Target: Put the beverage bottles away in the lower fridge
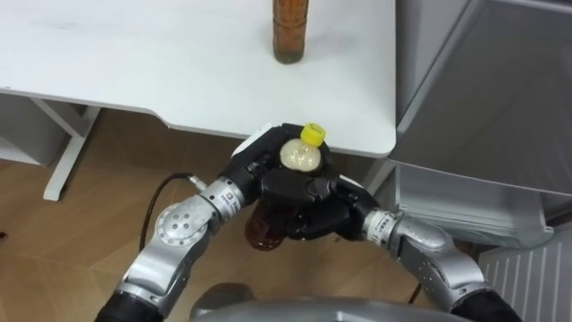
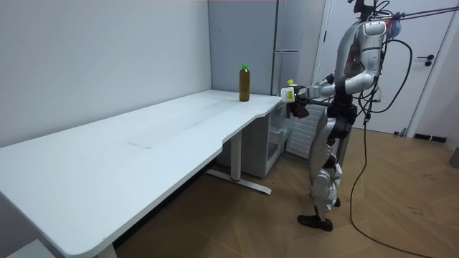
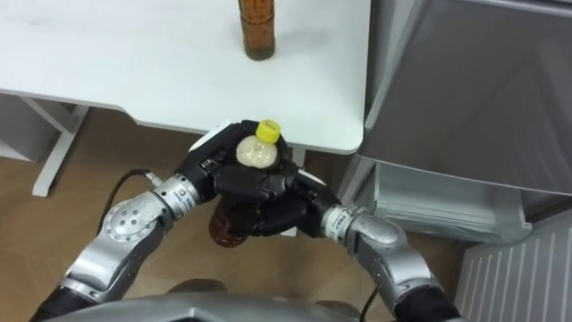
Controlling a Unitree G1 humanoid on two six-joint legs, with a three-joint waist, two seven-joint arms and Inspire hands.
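Left eye view: left hand [image 1: 257,165] and right hand [image 1: 313,199], fingers curled round yellow-capped bottle [image 1: 299,155]; keep upright, turn right to lower fridge [image 1: 465,192], clear tabletop [image 1: 134,63] corner

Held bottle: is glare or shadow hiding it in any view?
Left eye view: no glare; the left hand and right hand cover the middle of the bottle, its cap evenly lit. Room view: soft even light, only a faint sheen on the table.
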